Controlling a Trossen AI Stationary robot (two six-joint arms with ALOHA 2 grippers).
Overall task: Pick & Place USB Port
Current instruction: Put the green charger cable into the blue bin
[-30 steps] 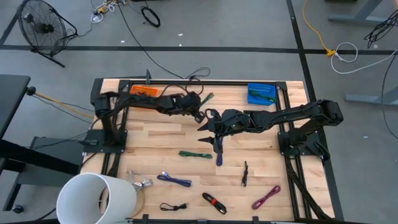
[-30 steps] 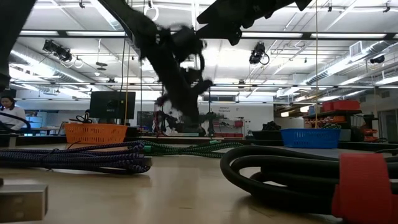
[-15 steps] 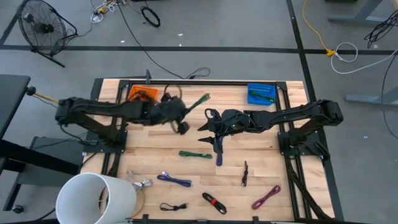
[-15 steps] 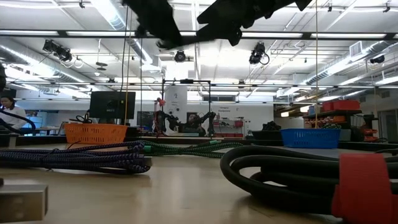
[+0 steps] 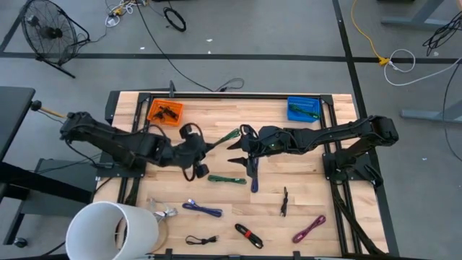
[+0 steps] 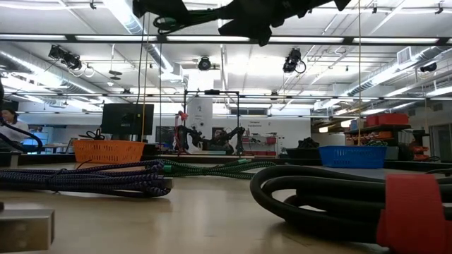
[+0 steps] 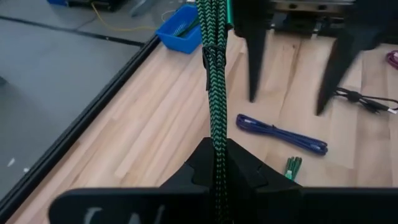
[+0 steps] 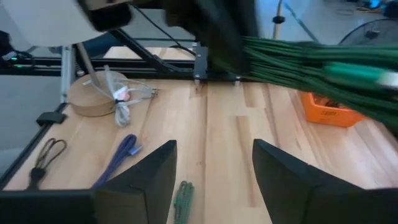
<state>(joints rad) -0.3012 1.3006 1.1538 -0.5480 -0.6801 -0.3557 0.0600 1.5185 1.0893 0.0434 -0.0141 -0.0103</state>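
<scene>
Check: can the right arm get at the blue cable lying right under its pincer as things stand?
Probably yes. The right pincer is open and empty above the blue cable, with bare table around it. The left pincer, shut on the green braided cable, sits off to one side.

Both arms are showing matte black, built of chunky jointed links. Left arm (image 5: pixel 115 144) is running from a black base at the table's (image 5: pixel 303 155) left edge; right arm (image 5: pixel 339 133) is running from a black base with splayed struts at the table's right edge. Left gripper (image 7: pixel 217 171) is showing two broad black fingers (image 7: pixel 245 177), flat-faced, wedge-shaped. Right gripper (image 8: pixel 214 171) is showing two black fingers (image 8: pixel 146 174) with slanted tips. A pale marking is showing on the left wrist's black bar.
</scene>
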